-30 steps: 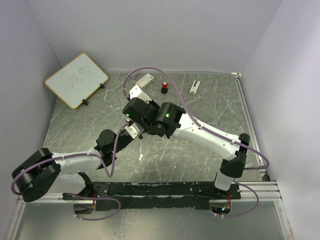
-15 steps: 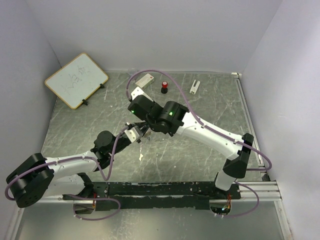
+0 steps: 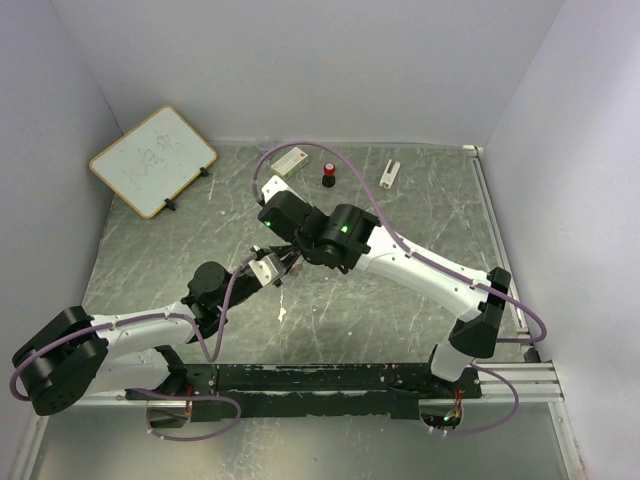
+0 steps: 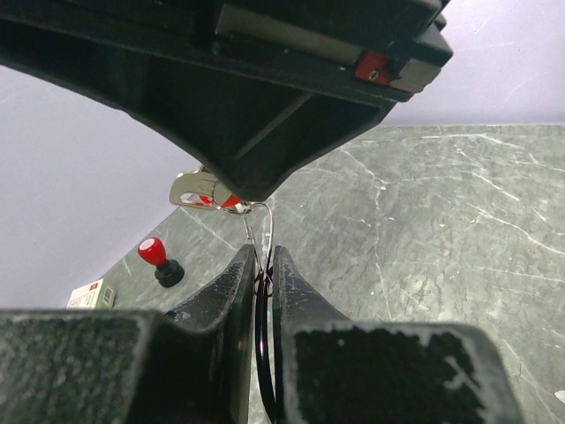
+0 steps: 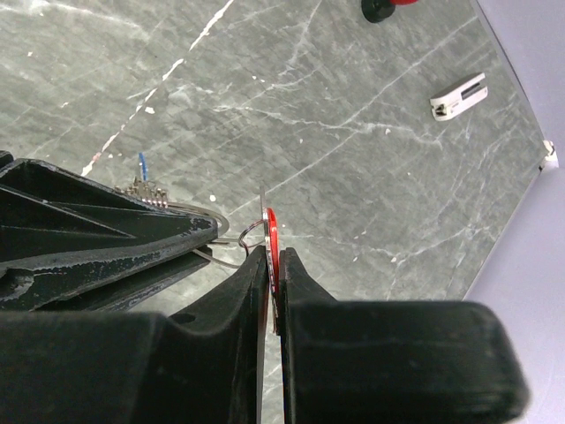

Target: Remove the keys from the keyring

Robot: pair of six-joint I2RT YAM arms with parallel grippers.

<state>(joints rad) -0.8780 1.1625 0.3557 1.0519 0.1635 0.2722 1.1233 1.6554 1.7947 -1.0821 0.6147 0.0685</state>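
Two arms meet mid-bench: left arm (image 3: 150,335) reaches up from the near-left corner, right arm (image 3: 410,265) sweeps in from the right, tips nose to nose above the grey marbled bench (image 3: 430,200). One keyring (image 4: 251,237), a thin wire loop, hangs in the air btwn them, off the surface. Left jaws: nearly shut, just a slit, pinching the keyring wire. Right jaws: squeezed tight onto the flat red-head key (image 5: 272,237), edge-on in the grip.

Keys counted: three I can make out. That's the red-head key, 1 blue-head key (image 5: 141,166) dangling beside the left jaws, and 1 plain silver key (image 4: 189,188) next to the red one. Can't tell how each is threaded.

Loose bits at the far end: 1 small black object w/ red top (image 3: 328,177), 1 white box (image 3: 290,160), 1 white clip-like piece (image 3: 390,173). Far left, 1 whiteboard (image 3: 152,160), propped tilted, scribbled on. One tiny white fleck (image 3: 283,315) near centre.

Room: pale lilac walls on three sides, and a dark rail (image 3: 330,378) along the near edge w/ both bases on it.
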